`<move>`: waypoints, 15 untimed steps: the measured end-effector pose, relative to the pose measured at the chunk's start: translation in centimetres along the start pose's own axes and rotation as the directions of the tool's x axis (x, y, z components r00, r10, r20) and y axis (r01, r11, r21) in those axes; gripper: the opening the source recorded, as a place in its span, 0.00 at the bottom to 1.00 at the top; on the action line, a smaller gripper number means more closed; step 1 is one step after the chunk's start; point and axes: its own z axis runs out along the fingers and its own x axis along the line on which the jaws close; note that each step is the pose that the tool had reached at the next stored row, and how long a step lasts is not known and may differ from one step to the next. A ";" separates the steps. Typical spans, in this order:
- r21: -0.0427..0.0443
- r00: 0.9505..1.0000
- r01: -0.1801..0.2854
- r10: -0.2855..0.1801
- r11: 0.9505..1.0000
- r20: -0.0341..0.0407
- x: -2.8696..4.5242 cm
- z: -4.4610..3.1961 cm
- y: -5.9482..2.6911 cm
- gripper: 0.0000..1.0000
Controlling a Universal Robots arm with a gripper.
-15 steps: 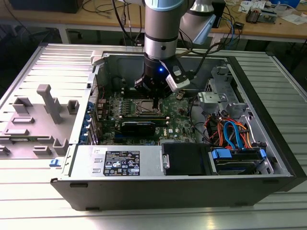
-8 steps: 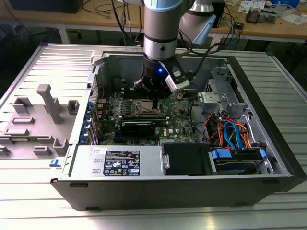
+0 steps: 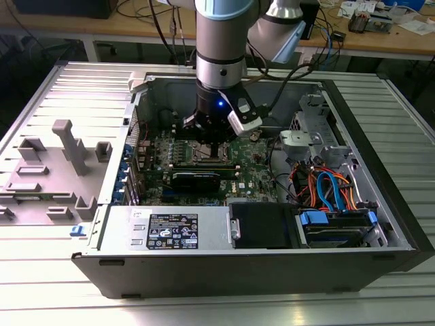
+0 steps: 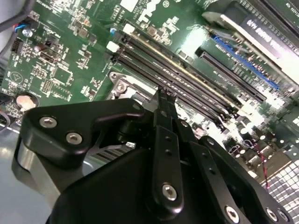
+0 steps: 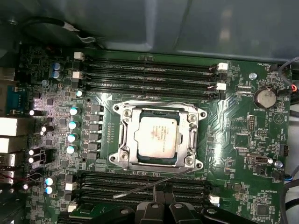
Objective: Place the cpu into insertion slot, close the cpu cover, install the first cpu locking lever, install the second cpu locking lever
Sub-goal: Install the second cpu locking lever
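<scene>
The cpu (image 5: 156, 136), a silver-grey square, lies in the insertion slot (image 5: 122, 157) on the green motherboard (image 5: 233, 140). The silver cpu cover (image 5: 159, 111) lies flat around it, framing its top. One thin locking lever (image 5: 140, 188) sticks out at a slant from the socket's near side, over the memory slots. Another lever (image 5: 154, 100) lies flat along the far side. My gripper (image 5: 165, 196) is shut, its tips right beside the slanted lever; I cannot tell if they touch. In the second wrist view the gripper (image 4: 163, 95) hovers over the memory slots. In the exterior view the gripper (image 3: 214, 151) reaches down into the open computer case.
Black memory slots (image 5: 149, 70) flank the socket on two sides. A black card (image 3: 196, 180) stands just in front of the socket. The power supply (image 3: 177, 227), a drive cage with blue and orange cables (image 3: 326, 190) and the case walls (image 3: 136, 122) surround the board. Grey fixtures (image 3: 68, 146) stand outside.
</scene>
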 end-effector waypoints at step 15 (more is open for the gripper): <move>-0.012 1.000 0.000 0.000 1.000 0.001 0.11 0.01 -0.13 0.11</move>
